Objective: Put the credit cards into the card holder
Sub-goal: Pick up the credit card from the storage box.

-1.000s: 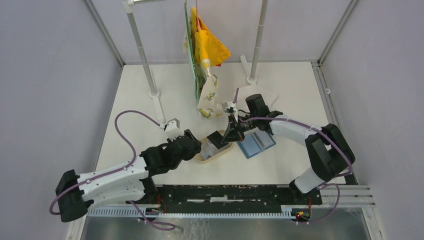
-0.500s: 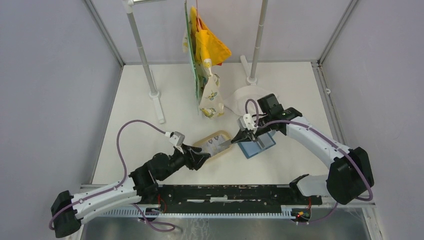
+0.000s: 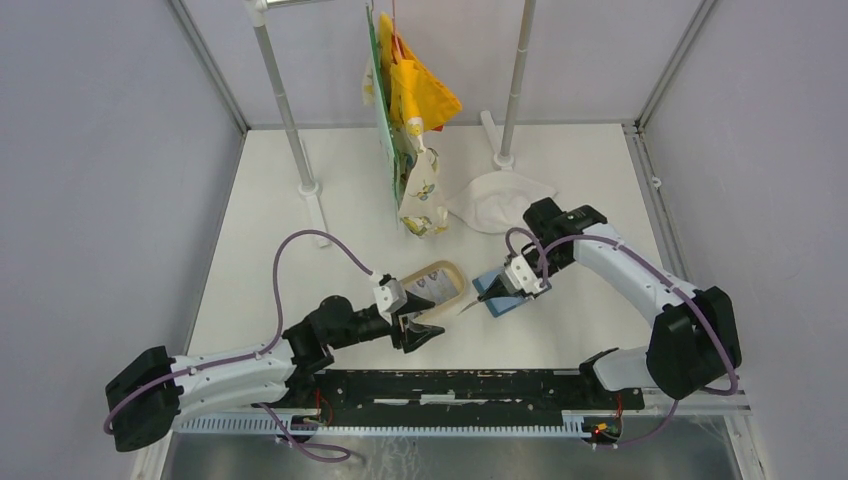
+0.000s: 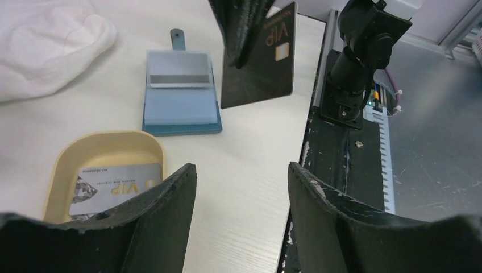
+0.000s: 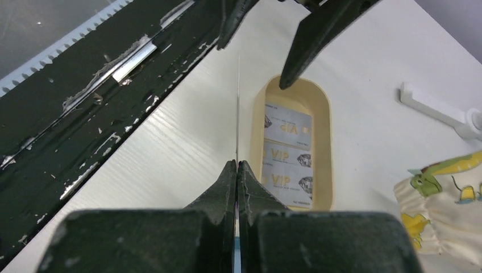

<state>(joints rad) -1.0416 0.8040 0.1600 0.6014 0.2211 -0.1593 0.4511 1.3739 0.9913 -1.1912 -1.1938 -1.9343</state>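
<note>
Right gripper pinches a thin black rectangular card at upper centre, seemingly mid-carry, left gripper spread; next, it likely needs handing over to the left gripper.

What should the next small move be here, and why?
Probably the right gripper should hold its black card out to the left gripper to hand it over: it is shut on the card, and the left gripper stands open, apart from it.

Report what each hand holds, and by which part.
Right hand pinches a black VIP card by its upper edge; the rest hangs free. Left hand is open and holds nothing.
</note>
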